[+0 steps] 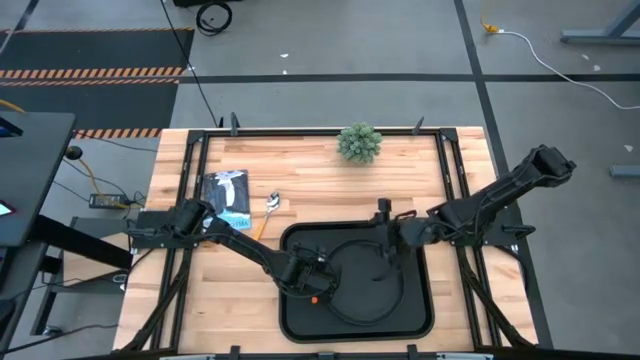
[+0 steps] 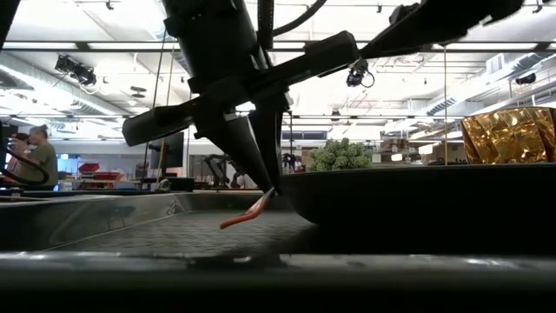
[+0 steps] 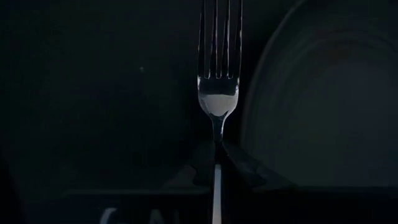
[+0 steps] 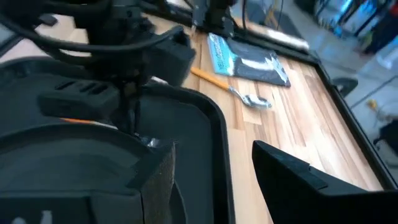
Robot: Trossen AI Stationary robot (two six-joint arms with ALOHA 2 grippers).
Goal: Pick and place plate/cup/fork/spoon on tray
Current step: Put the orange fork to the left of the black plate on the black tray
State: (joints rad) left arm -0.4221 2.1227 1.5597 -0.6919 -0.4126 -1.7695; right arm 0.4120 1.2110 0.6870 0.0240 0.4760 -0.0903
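Note:
The black tray lies at the table's near middle, with the round black plate on its right part. My left gripper is over the tray's left part, shut on the silver fork, just left of the plate. My right gripper is open and empty at the tray's far edge. The orange-handled spoon lies flat on the wood, left of the tray's far corner. The amber cup shows only in the low view, at the right above the plate's rim. My left gripper pinches the fork's handle between its two fingers, just behind the neck. The fingers point down and the fork runs on ahead of them, tines leading. In the low view it slants down from the fingertips toward the tray floor.
A small green plant stands at the table's far middle. A blue and black packet lies at the far left beside the spoon. Bare wood lies left and right of the tray. A person sits in the room beyond the table.

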